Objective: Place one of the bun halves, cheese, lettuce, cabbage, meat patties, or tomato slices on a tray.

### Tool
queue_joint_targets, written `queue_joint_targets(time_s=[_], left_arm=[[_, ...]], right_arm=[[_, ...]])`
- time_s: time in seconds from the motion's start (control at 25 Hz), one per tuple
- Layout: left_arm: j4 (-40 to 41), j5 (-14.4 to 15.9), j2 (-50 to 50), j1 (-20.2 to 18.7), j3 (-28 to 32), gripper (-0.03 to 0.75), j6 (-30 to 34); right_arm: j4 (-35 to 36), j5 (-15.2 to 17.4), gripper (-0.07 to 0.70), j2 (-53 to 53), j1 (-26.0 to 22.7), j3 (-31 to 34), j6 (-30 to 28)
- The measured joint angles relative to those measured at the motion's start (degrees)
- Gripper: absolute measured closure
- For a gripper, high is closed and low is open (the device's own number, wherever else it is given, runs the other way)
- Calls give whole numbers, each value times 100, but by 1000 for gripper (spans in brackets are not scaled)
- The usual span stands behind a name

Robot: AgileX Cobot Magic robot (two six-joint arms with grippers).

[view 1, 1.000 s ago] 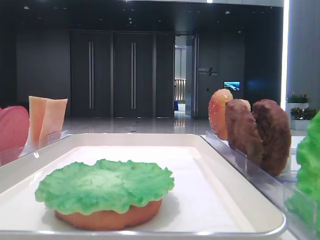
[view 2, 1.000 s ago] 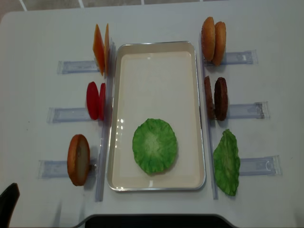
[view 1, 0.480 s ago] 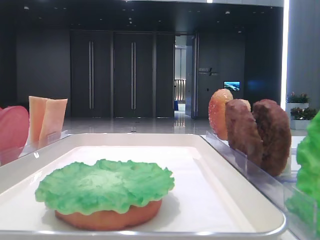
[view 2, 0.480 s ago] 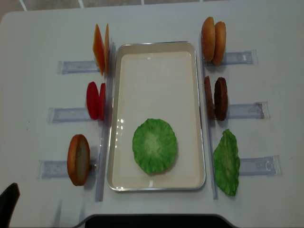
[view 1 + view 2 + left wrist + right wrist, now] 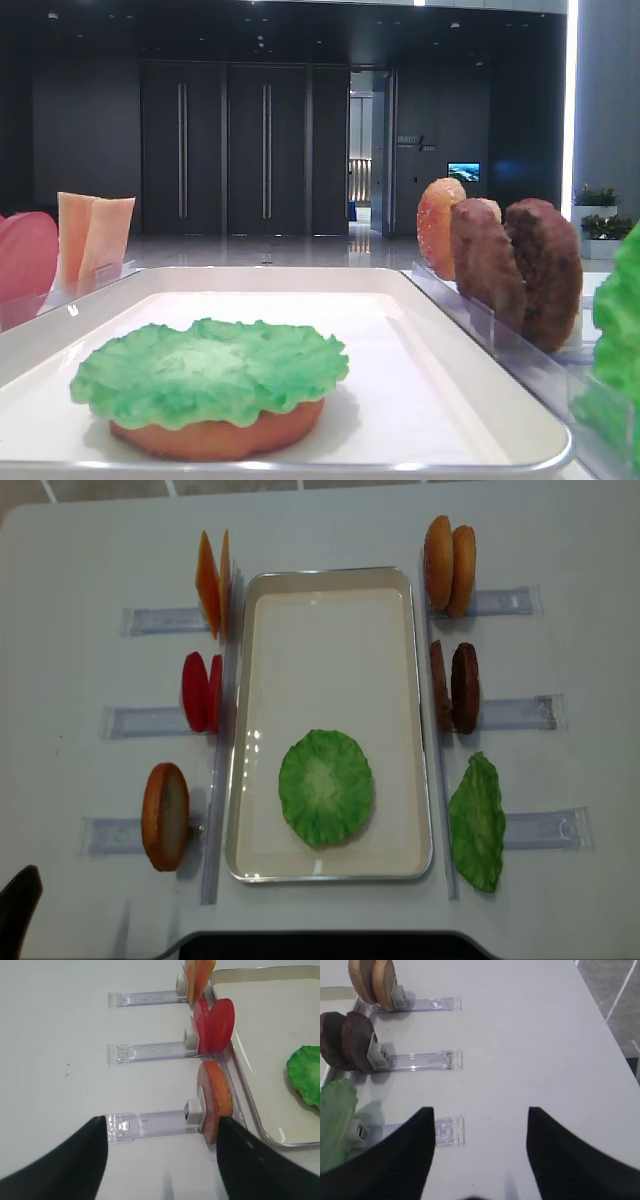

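Green lettuce [image 5: 325, 786] is lying on the tray [image 5: 330, 600], hiding a bun half [image 5: 215, 436] showing only in the low view. Both grippers, left [image 5: 162, 1160] and right [image 5: 479, 1147], are standing spread and empty.

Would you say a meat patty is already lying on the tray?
No, the tray holds only lettuce over a bun half; both meat patties stand outside it.

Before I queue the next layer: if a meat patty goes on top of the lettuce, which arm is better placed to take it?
Right. The meat patties stand in the rack on its side of the tray, and the right claw hangs open nearby. The left claw faces a bun half.
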Motion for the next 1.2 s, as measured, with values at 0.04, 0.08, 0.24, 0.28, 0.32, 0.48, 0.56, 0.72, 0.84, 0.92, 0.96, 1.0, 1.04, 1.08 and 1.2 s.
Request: queue_joint_targets(time_s=[0.04,0.08,0.24,0.28,0.32,0.48,0.56,0.72,0.84,0.92,0.96,1.0,1.04,1.08,1.2], left_arm=[[0,0,0,0,0,199,0],[0,0,0,0,0,199,0],[0,0,0,0,0,199,0],[-5,0,0,0,0,199,0],[-5,0,0,0,0,199,0],[-5,0,0,0,0,199,0],[-5,0,0,0,0,199,0],[-5,0,0,0,0,199,0],[-5,0,0,0,0,199,0],[-5,0,0,0,0,199,0],[-5,0,0,0,0,199,0],[-5,0,0,0,0,199,0],[-5,0,0,0,0,199,0],[-5,0,0,0,0,199,0],[-5,0,0,0,0,199,0]], right_arm=[[0,0,239,1,0,0,-1],[0,0,239,1,0,0,-6],[0,0,239,1,0,0,-6],[0,0,239,1,0,0,-6],[0,-4,239,1,0,0,-6],[0,-4,239,1,0,0,-12],[-10,-4,239,1,0,0,-12],[-42,-4,239,1,0,0,-13],[-42,-4,239,1,0,0,-13],[-42,-4,239,1,0,0,-13],[-42,-4,239,1,0,0,-13],[-42,-4,239,1,0,0,-13],[-42,-4,239,1,0,0,-13],[-42,-4,239,1,0,0,-13],[-42,-4,239,1,0,0,-13]])
